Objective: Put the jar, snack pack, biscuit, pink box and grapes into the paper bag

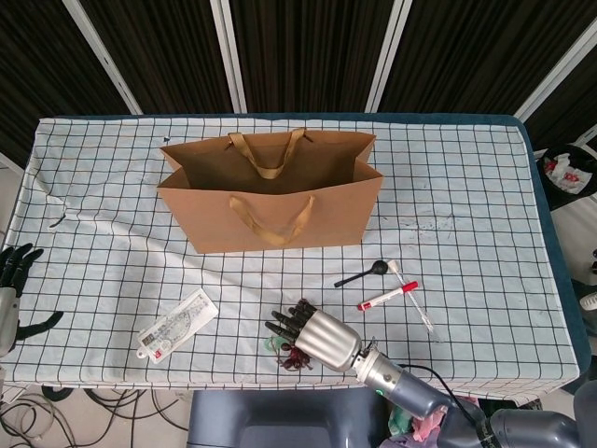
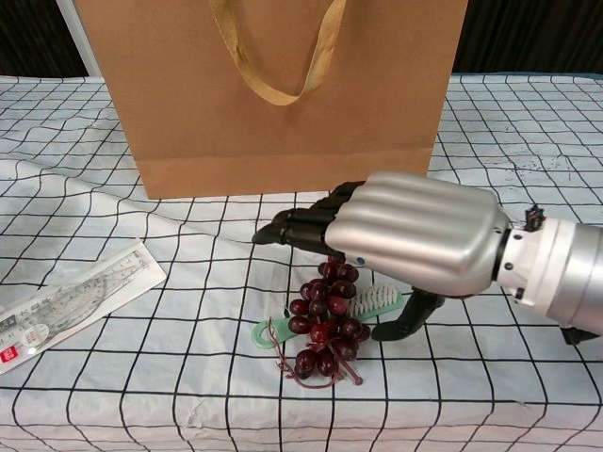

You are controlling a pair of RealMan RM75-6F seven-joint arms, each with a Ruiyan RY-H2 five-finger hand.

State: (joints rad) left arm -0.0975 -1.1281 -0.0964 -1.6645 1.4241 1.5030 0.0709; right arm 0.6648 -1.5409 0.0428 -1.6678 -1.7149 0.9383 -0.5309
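The brown paper bag (image 1: 270, 201) (image 2: 273, 94) stands open at mid-table, and I cannot see what is inside it. A bunch of dark red grapes (image 2: 325, 325) (image 1: 295, 356) lies near the front edge on top of a green brush (image 2: 377, 301). My right hand (image 2: 415, 235) (image 1: 312, 334) hovers just over the grapes, palm down and fingers spread past them toward the left. Its thumb hangs down beside the brush and it holds nothing. At the table's left edge my left hand (image 1: 11, 289) is open and empty.
A flat clear packet with a printed label (image 1: 177, 324) (image 2: 66, 301) lies front left. Right of the grapes are a black spoon (image 1: 362, 273), a red-capped marker (image 1: 387, 297) and a thin clear stick (image 1: 420, 313). The front table edge is close.
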